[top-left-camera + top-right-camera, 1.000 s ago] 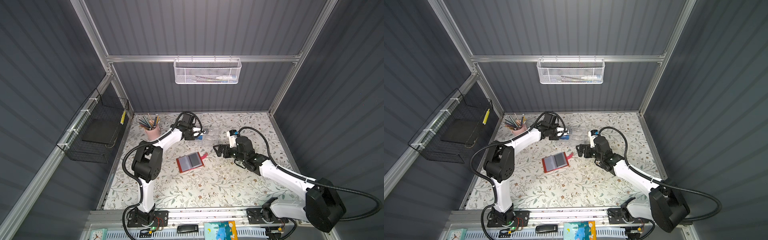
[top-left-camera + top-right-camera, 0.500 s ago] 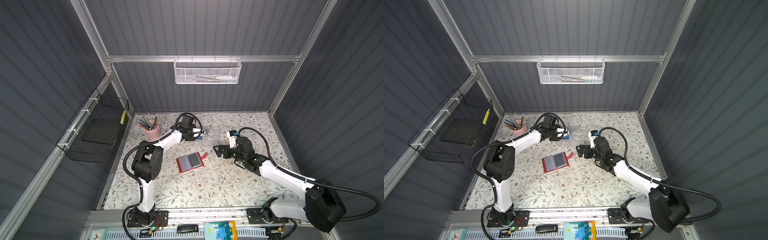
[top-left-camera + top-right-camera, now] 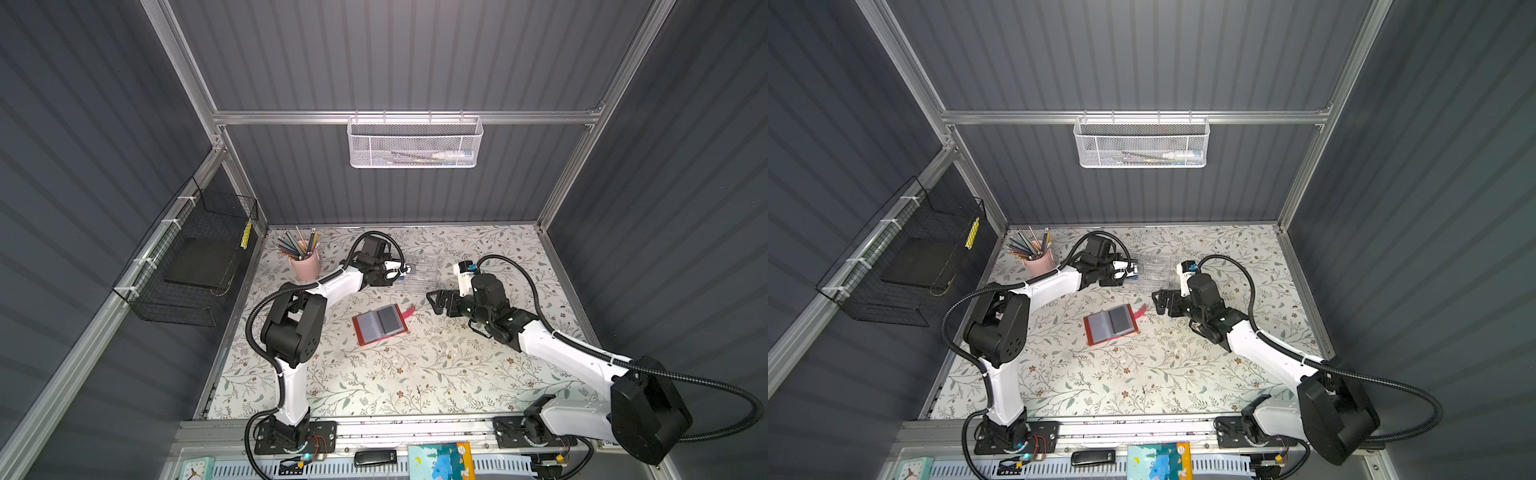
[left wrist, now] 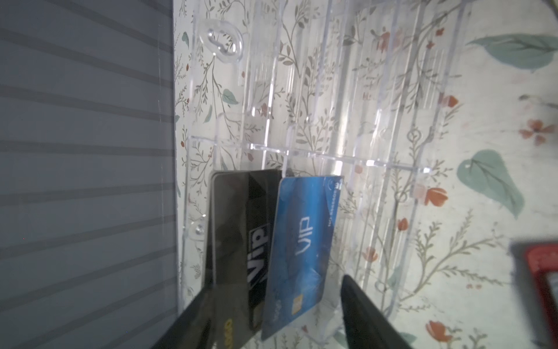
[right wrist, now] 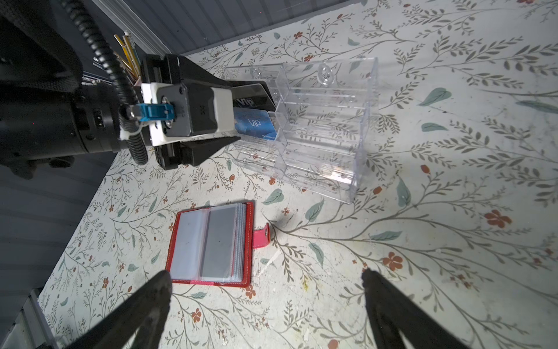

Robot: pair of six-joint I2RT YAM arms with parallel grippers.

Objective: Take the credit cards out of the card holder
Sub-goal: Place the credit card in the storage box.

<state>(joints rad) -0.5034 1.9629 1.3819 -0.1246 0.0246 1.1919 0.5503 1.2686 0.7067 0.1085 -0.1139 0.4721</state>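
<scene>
While the red card holder (image 5: 211, 244) lies open on the floral desk (image 3: 415, 374), grey sleeve pages facing up and its pink strap tab (image 5: 261, 238) sticking out sideways, a blue credit card (image 4: 302, 241) and a black credit card (image 4: 238, 229), both lettered VIP, sit in an end compartment of the clear acrylic box (image 5: 332, 145) nearby. The left pincer (image 4: 276, 293) brackets them, fingers apart on either side. The right pincer (image 5: 265, 274) hovers beside the holder, spread wide and empty. A pink pencil cup (image 3: 305, 262) stands near the desk's far corner.
</scene>
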